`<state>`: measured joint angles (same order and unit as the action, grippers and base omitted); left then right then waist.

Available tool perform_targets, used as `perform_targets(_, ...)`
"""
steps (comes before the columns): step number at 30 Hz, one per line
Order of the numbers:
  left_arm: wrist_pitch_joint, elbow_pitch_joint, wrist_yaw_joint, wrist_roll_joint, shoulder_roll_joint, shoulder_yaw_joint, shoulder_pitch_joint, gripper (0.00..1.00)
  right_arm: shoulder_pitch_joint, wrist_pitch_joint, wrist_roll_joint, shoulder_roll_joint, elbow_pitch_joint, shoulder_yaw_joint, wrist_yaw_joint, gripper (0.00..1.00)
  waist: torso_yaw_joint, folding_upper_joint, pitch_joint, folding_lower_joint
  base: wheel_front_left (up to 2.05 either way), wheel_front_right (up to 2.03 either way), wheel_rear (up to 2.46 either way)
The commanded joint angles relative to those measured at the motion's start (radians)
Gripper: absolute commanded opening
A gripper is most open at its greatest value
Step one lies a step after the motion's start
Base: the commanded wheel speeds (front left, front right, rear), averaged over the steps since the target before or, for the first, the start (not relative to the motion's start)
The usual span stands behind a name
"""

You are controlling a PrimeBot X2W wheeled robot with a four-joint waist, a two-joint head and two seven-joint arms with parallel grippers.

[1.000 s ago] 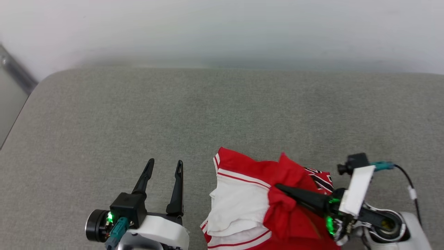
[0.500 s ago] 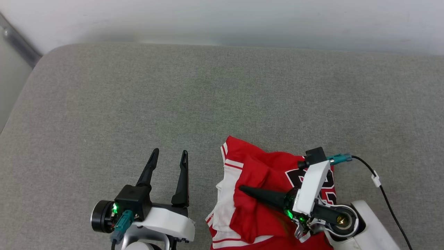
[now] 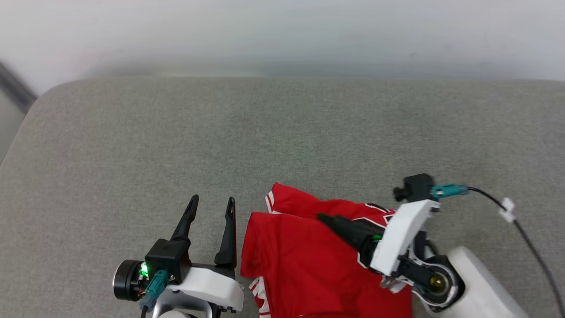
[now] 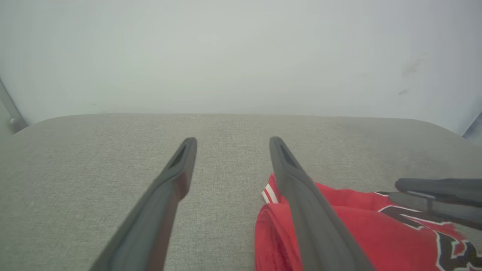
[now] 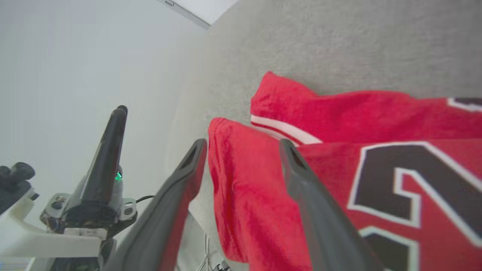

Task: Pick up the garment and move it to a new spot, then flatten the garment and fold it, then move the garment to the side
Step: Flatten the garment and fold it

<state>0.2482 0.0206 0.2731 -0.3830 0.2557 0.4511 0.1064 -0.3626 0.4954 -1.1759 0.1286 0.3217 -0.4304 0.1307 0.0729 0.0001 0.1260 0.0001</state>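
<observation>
The garment [image 3: 300, 265] lies folded at the near edge of the grey padded surface [image 3: 282, 132], a plain red flap on top and part of the black lettering beside my right wrist. My right gripper [image 3: 322, 217] points left just over it. In the right wrist view this gripper [image 5: 243, 145] is open, the red cloth [image 5: 339, 113] and a big black numeral lying under its fingers. Left of the garment, my left gripper [image 3: 212, 202] stands open and apart from it. The left wrist view shows this gripper [image 4: 230, 141] with nothing between its fingers and the garment [image 4: 376, 233] at lower right.
A pale wall [image 3: 282, 35] runs along the far edge of the surface. The rounded left corner [image 3: 39, 97] drops off beside a dark metal strip. A black cable [image 3: 525, 234] trails from my right wrist. Bare grey padding stretches ahead and to both sides.
My right gripper carried a red fold leftward over the white sleeve part and has opened, letting it go. The white cloth is now covered. The head camera has shifted; the left gripper kept still.
</observation>
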Motion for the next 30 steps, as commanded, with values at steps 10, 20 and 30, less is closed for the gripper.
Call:
perform_targets(10, -0.002, 0.005, 0.025, -0.023, 0.017, -0.02, -0.056, 1.0, 0.078, -0.322, 0.31, 0.164, 0.02, 0.053, 0.0, 1.0, -0.068, -0.0001, -0.081, -0.0001, 0.0, 0.0, 0.0)
perform_targets(20, 0.006, 0.014, 0.044, -0.052, 0.027, -0.061, -0.103, 1.0, 0.201, -0.56, 0.67, 0.158, -0.03, 0.345, 0.0, 1.0, -0.121, -0.0001, -0.13, -0.0001, 0.0, 0.0, 0.0)
perform_targets(30, 0.014, 0.026, 0.036, -0.051, 0.025, -0.082, -0.126, 1.0, 0.36, -0.608, 0.966, 0.021, -0.267, 0.46, 0.0, 1.0, -0.125, -0.0001, -0.155, -0.0001, 0.0, 0.0, 0.0)
